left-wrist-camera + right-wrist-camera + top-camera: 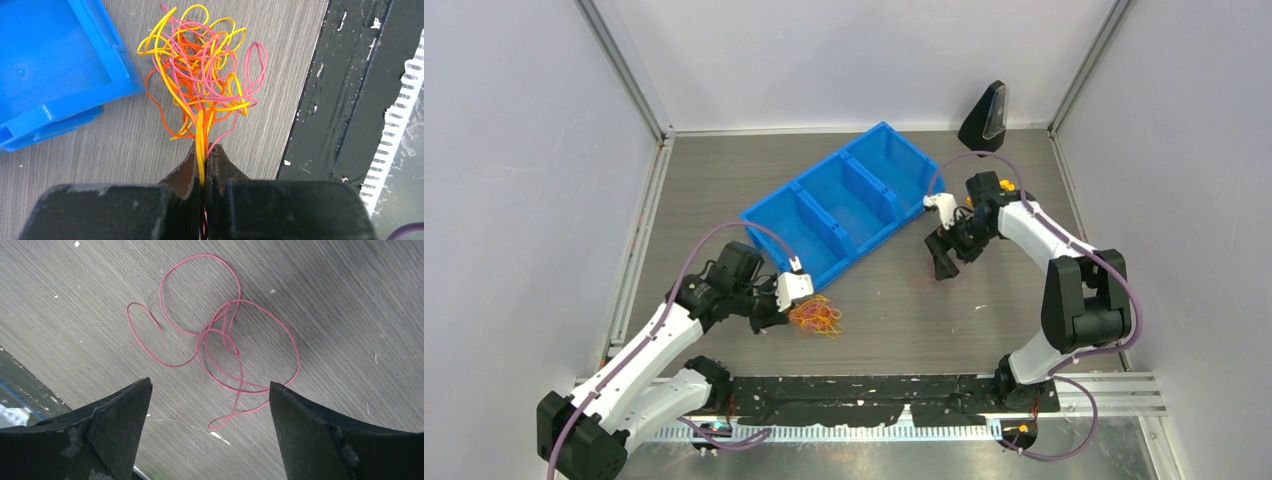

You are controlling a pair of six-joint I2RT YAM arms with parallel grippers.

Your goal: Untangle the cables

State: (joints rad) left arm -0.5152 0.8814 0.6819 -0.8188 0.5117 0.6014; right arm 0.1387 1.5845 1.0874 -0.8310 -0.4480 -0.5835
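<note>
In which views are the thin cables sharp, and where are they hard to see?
Left wrist: the tangled cables are sharp, the left fingers dark and soft. Right wrist: the red cable is clear, the table grain smeared. Top external: the red cable is only a faint trace.

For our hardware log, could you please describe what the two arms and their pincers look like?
Both the left arm and right arm have white links with black joints, each trailed by a mauve hose. The left pincer and right pincer have matte black, tapering, scuffed fingers.
</note>
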